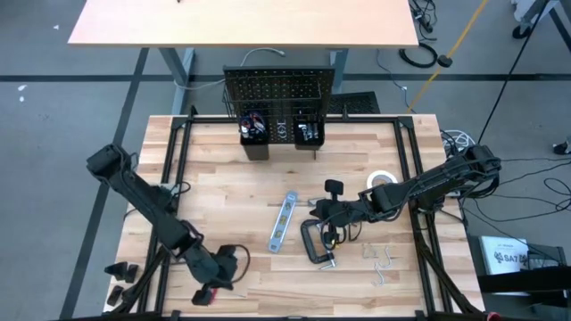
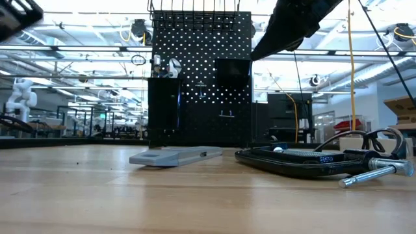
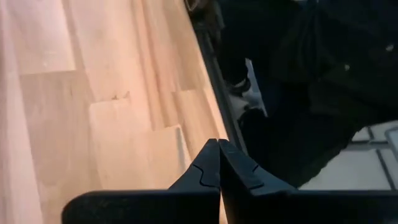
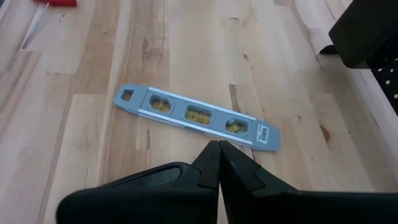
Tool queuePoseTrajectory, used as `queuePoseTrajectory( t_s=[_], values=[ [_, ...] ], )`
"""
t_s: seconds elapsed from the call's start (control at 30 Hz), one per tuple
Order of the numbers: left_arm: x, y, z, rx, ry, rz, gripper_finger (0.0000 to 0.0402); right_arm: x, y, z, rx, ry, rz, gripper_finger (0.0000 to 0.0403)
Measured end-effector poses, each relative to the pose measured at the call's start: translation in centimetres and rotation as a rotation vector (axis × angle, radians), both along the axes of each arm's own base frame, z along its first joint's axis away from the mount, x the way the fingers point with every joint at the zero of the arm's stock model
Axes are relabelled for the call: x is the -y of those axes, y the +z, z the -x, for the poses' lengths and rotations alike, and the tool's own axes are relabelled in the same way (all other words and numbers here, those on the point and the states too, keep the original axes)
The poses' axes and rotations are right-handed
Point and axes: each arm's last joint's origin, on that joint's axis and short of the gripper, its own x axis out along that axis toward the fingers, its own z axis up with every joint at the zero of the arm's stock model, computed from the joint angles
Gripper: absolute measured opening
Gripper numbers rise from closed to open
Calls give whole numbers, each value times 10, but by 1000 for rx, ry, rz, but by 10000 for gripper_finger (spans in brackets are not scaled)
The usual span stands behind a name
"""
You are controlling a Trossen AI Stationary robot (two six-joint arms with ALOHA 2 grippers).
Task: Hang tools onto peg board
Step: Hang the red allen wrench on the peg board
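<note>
You are seeing the right gripper hovering with its fingers pressed together, holding nothing, just beside the blue-silver level lying flat mid-table; the black C-clamp is lying near it, and the white tape roll is sitting farther toward the right edge. The peg board is standing upright at the far edge; the left gripper is moving near the front edge, fingers pressed together, empty.
</note>
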Motion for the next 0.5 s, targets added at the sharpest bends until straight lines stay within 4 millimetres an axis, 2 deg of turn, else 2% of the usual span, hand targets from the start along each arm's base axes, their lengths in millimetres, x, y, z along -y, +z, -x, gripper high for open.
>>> queuePoseTrajectory(
  t_s=[0.23,0.33,0.5],
  values=[
    [19,30,5,-48,10,-259,0,0,2,-2,27,3,-3,0],
    [25,27,8,-59,20,-298,0,0,2,-2,27,3,-2,0],
    [37,9,11,-176,43,-275,0,0,2,-2,27,3,-3,0]
  ],
)
